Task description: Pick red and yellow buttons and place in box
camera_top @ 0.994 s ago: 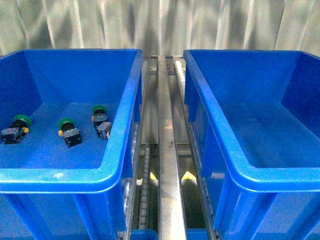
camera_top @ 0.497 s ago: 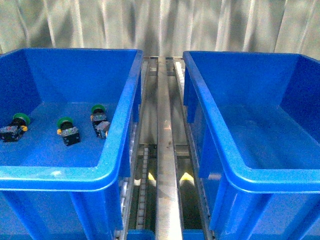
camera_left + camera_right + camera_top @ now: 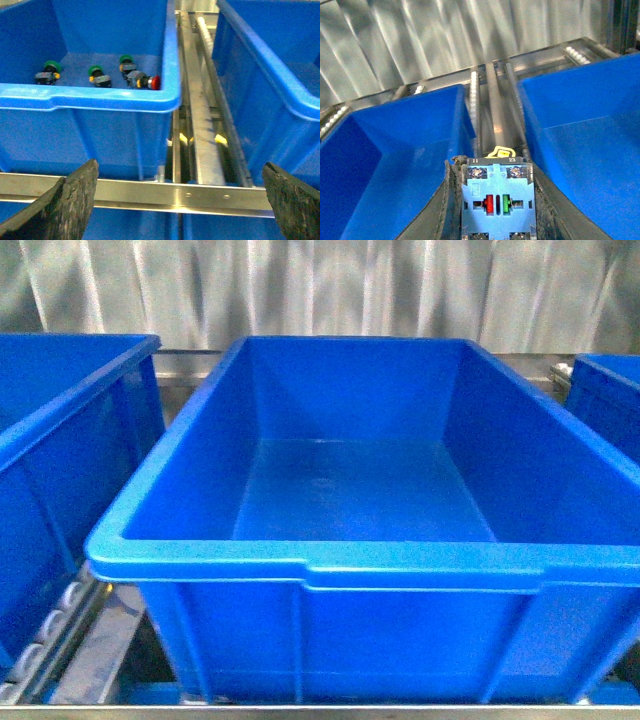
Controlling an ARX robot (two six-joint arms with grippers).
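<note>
In the right wrist view my right gripper [image 3: 496, 212] is shut on the yellow button [image 3: 496, 195]. Its light blue contact block faces the camera and a bit of yellow shows beyond it. It hangs above the gap between two blue boxes. In the left wrist view the red button [image 3: 150, 81] lies on its side in the left blue box [image 3: 90, 97], near that box's right wall. My left gripper [image 3: 180, 200] is open and empty, well short of that box, over a metal crossbar [image 3: 175, 192]. Neither gripper shows in the front view.
Three green-capped switches [image 3: 98, 75] lie beside the red button. An empty blue box [image 3: 300, 565] fills the front view, with another box [image 3: 70, 420] to its left. A roller rail [image 3: 200, 110] runs between the boxes. A corrugated metal wall [image 3: 445, 40] stands behind.
The front view has swung. It showed two boxes with the rail between them and green switches in the left one. Now one empty box fills its middle.
</note>
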